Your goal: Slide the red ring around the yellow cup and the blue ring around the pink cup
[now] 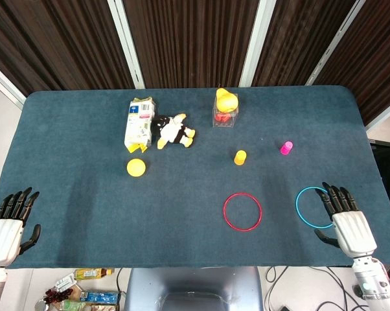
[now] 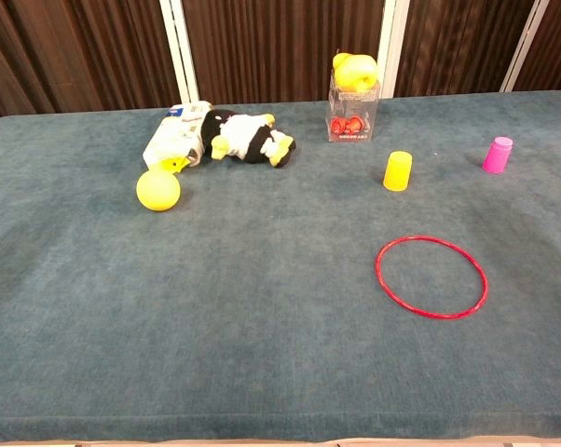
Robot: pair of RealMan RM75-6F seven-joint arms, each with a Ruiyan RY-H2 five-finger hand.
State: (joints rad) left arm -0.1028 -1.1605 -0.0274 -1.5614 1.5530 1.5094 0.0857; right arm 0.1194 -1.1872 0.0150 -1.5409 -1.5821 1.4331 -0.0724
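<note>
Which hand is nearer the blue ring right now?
Right. The right hand lies with its fingers over the blue ring's right side; the left hand hovers at the table's near left corner.

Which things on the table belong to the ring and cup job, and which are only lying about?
For the job:
red ring
yellow cup
blue ring
pink cup

Only lying about:
yellow ball
carton
penguin toy
clear box with a yellow duck on top
</note>
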